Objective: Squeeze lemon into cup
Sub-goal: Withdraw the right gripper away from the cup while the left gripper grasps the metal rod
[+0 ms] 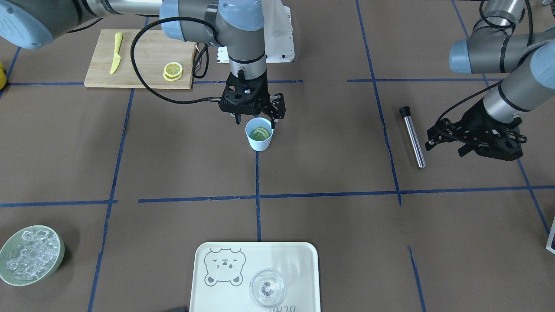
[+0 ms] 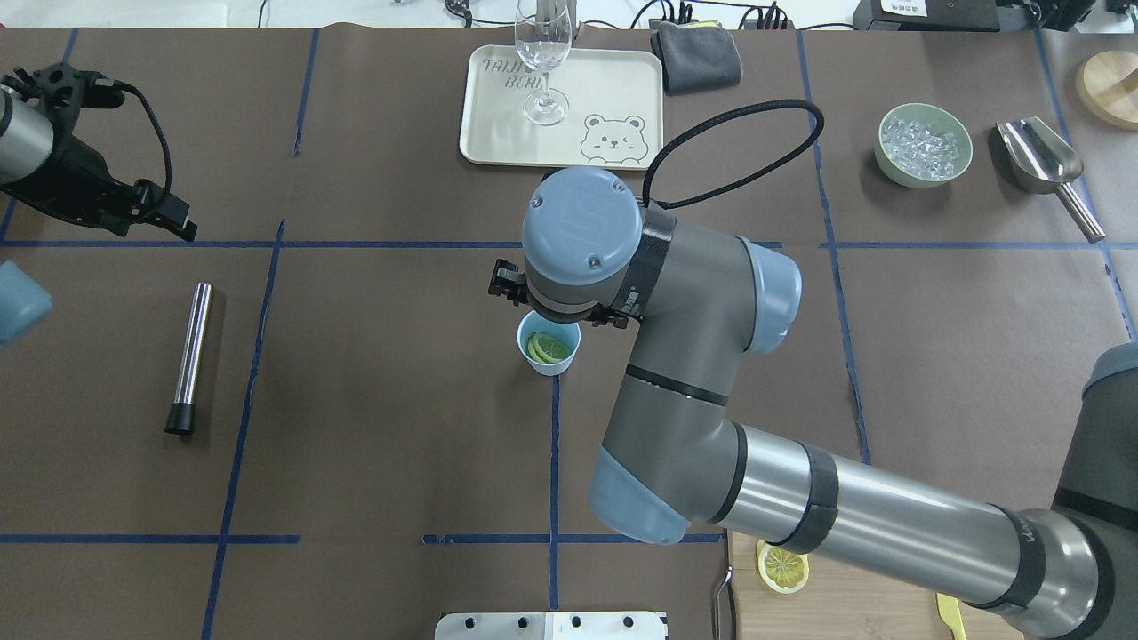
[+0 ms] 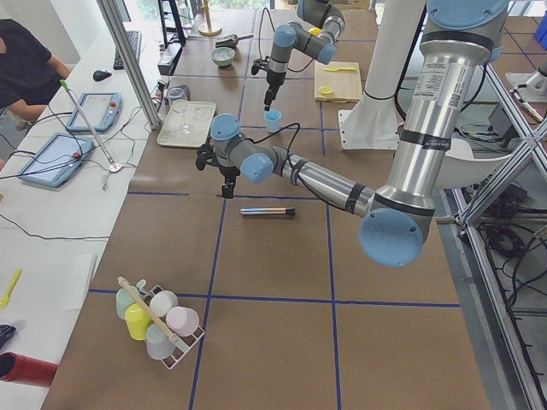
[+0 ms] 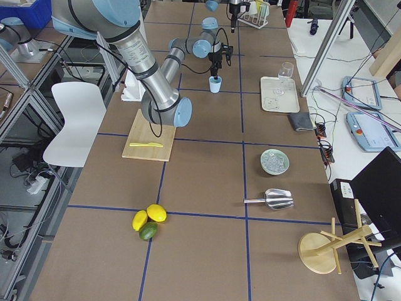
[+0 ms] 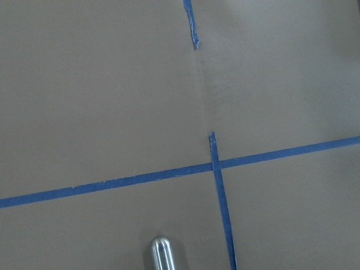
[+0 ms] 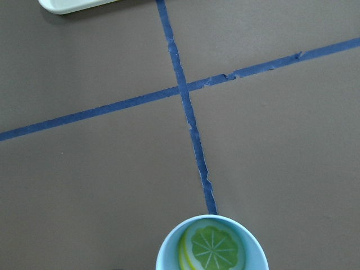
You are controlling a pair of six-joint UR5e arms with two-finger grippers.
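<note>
Exterior front-facing view: the cup [image 1: 260,145] stands at frame centre partway along a blue tape line, with lime slices [image 1: 260,134] lying inside it and bare brown table all round. The right gripper [image 1: 256,121] hangs just above the rim, fingers spread about rim-wide and holding nothing. The left gripper [image 1: 444,149] hovers near the right edge beside a metal rod [image 1: 413,138]; its fingers are spread wide. At the bottom edge, the tray [image 1: 299,260] carries a bear drawing and partly hidden lettering, "BCH".
</note>
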